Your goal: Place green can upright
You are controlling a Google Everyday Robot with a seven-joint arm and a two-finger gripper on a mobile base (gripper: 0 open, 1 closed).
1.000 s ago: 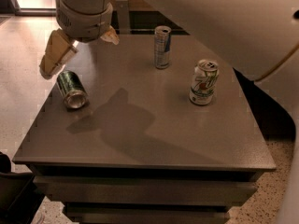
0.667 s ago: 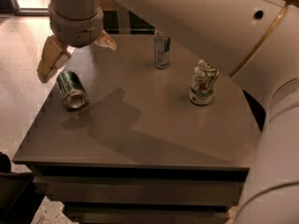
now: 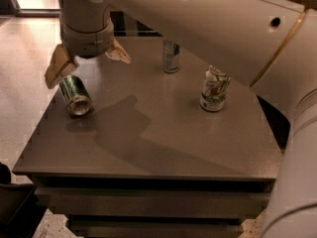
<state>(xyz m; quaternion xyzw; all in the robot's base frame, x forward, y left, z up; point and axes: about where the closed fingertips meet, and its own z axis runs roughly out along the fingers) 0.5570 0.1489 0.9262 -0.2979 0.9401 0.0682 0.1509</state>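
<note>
The green can (image 3: 75, 94) lies on its side near the left edge of the grey table (image 3: 158, 143), its silver end facing the front. My gripper (image 3: 87, 63) hangs just above and behind it, open, with one tan finger (image 3: 58, 67) to the can's left and the other finger (image 3: 117, 52) to the right. The fingers hold nothing. The white arm fills the upper part of the view.
A tall slim blue-and-silver can (image 3: 171, 56) stands upright at the back middle. A white can with green and red print (image 3: 214, 89) stands right of centre. The table's left edge is close to the green can; pale floor lies beyond it.
The arm has swung further into view and the gripper has shifted slightly over the lying green can. The cans have not moved.
</note>
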